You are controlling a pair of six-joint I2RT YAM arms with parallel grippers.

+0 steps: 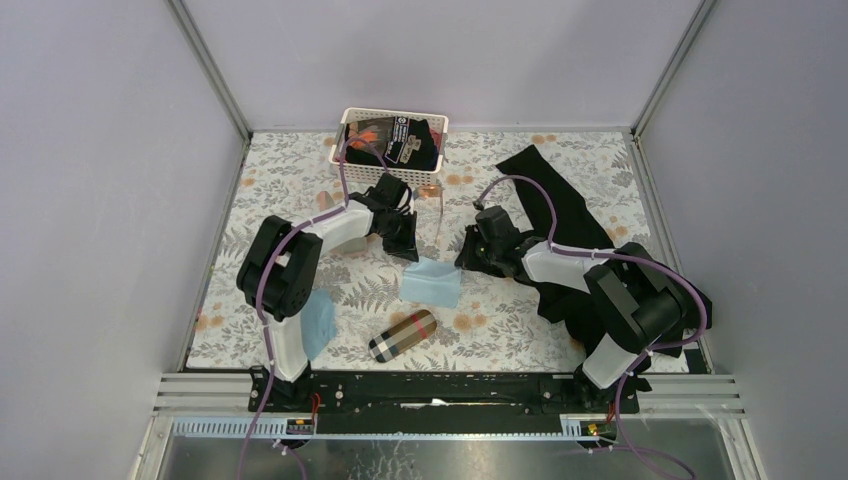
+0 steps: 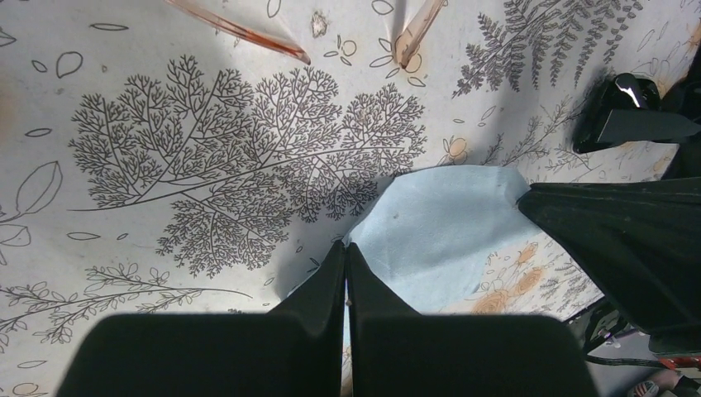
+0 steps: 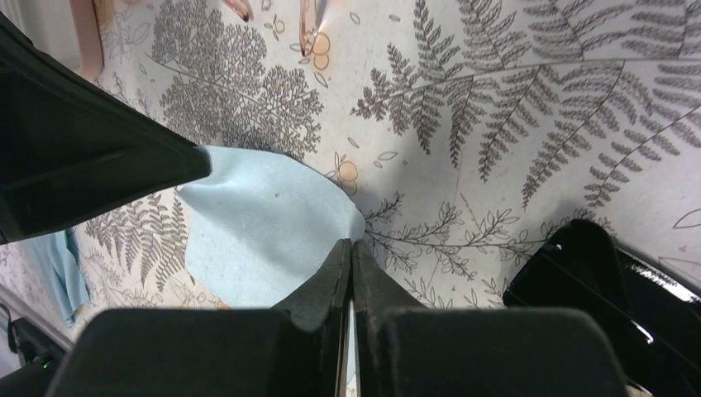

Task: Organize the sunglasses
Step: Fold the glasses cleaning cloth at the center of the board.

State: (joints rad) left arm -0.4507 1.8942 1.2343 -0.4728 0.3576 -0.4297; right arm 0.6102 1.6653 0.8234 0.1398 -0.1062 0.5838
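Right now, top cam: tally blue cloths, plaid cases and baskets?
Blue cloths: 2
Plaid cases: 1
Baskets: 1
Total: 4

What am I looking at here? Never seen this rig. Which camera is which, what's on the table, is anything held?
These are two small robot arms bolted at the table's near edge. The wide picture looks down from above and behind them. The other two come from a camera on each wrist, with that arm's own black fingers at the bottom.

On the flowered table are a white basket, a plaid case, a black cloth, a side blue cloth and the thin pink temples of the sunglasses.

The left fingers and right fingers are shut. Each seems to pinch an opposite edge of the middle blue cloth.
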